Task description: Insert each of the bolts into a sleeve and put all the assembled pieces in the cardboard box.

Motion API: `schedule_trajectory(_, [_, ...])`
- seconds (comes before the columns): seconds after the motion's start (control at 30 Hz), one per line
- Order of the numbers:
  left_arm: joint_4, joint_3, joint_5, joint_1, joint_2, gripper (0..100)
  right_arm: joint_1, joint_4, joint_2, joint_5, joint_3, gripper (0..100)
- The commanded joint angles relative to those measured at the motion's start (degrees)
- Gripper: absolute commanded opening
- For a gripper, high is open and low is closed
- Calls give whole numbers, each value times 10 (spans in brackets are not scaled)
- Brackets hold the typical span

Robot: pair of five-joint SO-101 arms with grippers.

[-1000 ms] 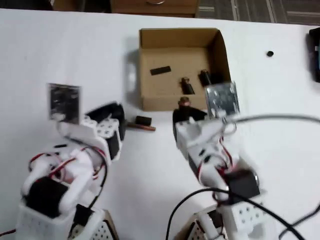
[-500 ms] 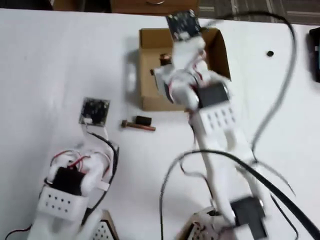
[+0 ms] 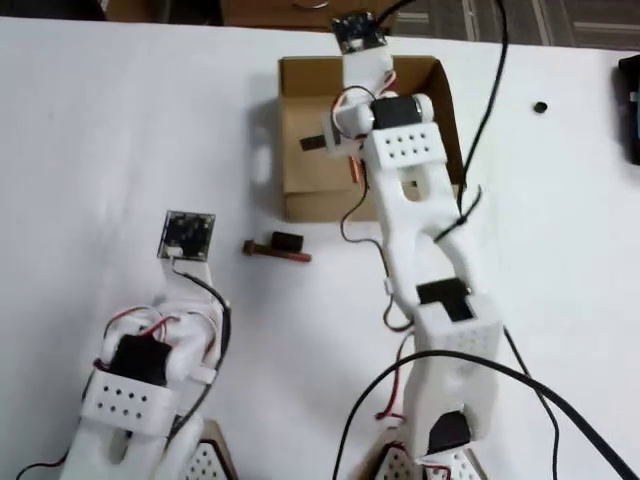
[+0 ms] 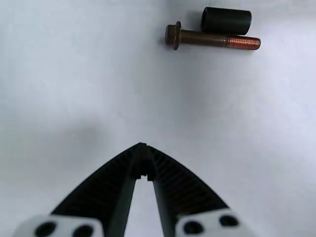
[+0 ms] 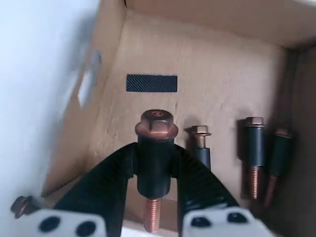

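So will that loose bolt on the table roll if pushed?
Probably: the bolt has a round shank, though its wider head should curve the roll. It looks stiff metal. The black sleeve beside it may block it.

My right end effector (image 5: 154,155) is ribbed black; the sleeve (image 5: 154,170) in it is black, its bolt (image 5: 156,127) copper-brown. Beyond it the cardboard box (image 5: 222,64) is tan with a black cross-hatched patch (image 5: 151,83). My left end effector (image 4: 142,150), also black, overhangs white tabletop (image 4: 74,74).
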Motion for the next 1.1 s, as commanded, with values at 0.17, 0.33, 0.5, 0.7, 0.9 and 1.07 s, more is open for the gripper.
schedule_trajectory(0.17, [-7, -2, -4, -4, -1, 22, 4, 1, 107, 4, -100, 19])
schedule_trajectory(0.33, [-6, -4, -4, -4, -1, 22, 15, 0, 183, 4, -143, 20])
schedule_trajectory(0.5, [-6, -4, -4, -2, -1, 22, 36, 4, 242, 2, -193, 57])
schedule_trajectory(0.7, [-6, -4, -4, -1, -1, 22, 40, 29, 253, 3, -224, 237])
schedule_trajectory(0.9, [-6, -4, -4, -1, -1, 22, 22, 113, 249, 3, -290, 255])
schedule_trajectory(1.07, [-6, -5, -4, -4, -1, 22, 0, 218, 245, 24, -379, 255])
